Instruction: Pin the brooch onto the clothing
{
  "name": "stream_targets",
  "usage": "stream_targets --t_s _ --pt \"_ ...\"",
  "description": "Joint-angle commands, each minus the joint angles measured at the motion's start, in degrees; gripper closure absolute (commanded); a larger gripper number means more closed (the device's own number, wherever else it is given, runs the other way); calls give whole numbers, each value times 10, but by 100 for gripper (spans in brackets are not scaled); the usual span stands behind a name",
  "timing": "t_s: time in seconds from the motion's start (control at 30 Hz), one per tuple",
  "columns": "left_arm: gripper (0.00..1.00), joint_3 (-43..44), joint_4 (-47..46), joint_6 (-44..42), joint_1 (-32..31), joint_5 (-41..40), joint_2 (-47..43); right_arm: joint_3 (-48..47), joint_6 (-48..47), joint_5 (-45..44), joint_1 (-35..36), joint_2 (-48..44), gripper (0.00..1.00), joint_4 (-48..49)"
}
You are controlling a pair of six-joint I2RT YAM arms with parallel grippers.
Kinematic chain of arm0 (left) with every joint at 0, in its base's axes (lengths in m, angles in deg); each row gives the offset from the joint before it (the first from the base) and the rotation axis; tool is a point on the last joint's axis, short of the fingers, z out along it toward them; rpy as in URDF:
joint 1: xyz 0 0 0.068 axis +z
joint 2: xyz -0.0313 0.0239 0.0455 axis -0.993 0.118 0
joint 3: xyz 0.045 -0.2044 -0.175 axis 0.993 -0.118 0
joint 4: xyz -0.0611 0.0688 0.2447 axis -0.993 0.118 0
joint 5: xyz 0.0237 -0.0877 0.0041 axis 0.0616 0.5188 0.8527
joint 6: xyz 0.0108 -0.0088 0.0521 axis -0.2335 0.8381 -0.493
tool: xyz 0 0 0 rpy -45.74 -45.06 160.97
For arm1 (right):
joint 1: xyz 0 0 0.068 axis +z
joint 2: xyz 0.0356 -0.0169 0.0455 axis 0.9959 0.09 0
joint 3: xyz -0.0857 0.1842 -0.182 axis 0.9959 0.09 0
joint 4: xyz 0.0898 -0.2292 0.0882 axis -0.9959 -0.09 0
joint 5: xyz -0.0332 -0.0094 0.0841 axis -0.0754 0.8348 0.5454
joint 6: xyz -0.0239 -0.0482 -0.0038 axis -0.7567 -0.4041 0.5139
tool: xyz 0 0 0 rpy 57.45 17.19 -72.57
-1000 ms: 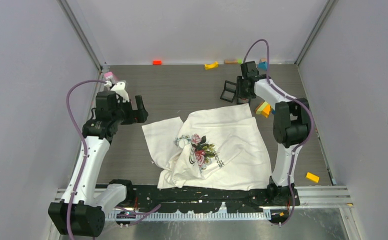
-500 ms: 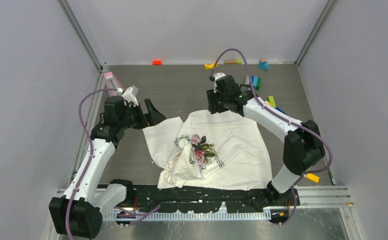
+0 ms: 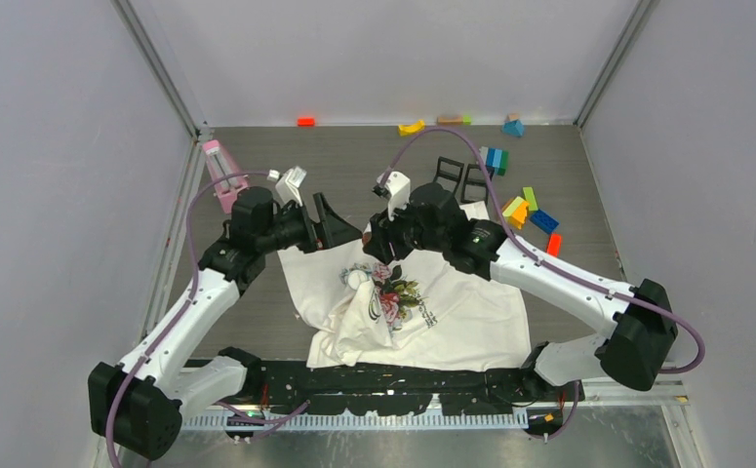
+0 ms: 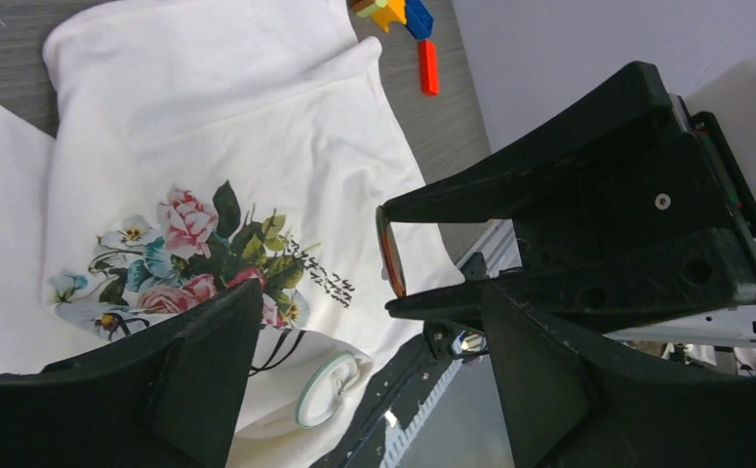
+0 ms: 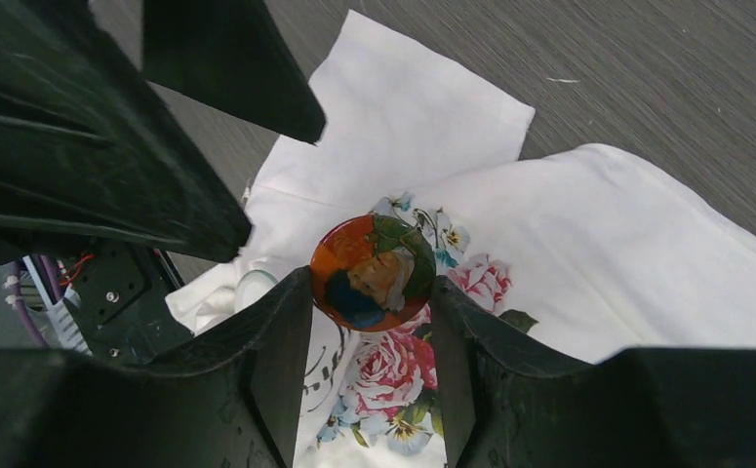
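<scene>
This is a robotics lab test cell, shown by plain pale walls (image 3: pixel 393 49) framed with aluminium corner posts (image 3: pixel 159 63), a grey wood-grain tabletop (image 3: pixel 354 166), two white cabled robot arms (image 3: pixel 183 317) bolted to an aluminium rail (image 3: pixel 637 372), and coloured toy blocks (image 3: pixel 543 220) scattered about as props.

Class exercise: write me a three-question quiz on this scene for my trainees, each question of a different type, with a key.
1. True or false: the left gripper is open.
2. Where is the brooch? A) in the left gripper B) between the fingers of the right gripper, above the T-shirt C) pinned to the T-shirt
3. Fill in: the T-shirt's print shows ____.
Key: 1 true; 2 B; 3 roses.
</scene>
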Motion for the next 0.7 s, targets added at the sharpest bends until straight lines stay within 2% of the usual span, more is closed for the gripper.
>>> stream_targets --t_s 0.0,0.37,0.47,0.6,0.67 --pt "21 1 -54 21 -19 21 17 5 -17 16 16 -24 69 45" --pt "53 -1 -64 30 -40 5 38 -2 -33 14 33 -26 69 34" --pt "66 -3 -67 36 -44 8 48 -5 -37 11 34 -26 69 30" --pt "76 -8 -85 54 -50 19 52 -9 -42 5 36 -26 69 26" --pt "88 -12 -94 65 -51 25 51 -12 -44 3 36 -25 69 21"
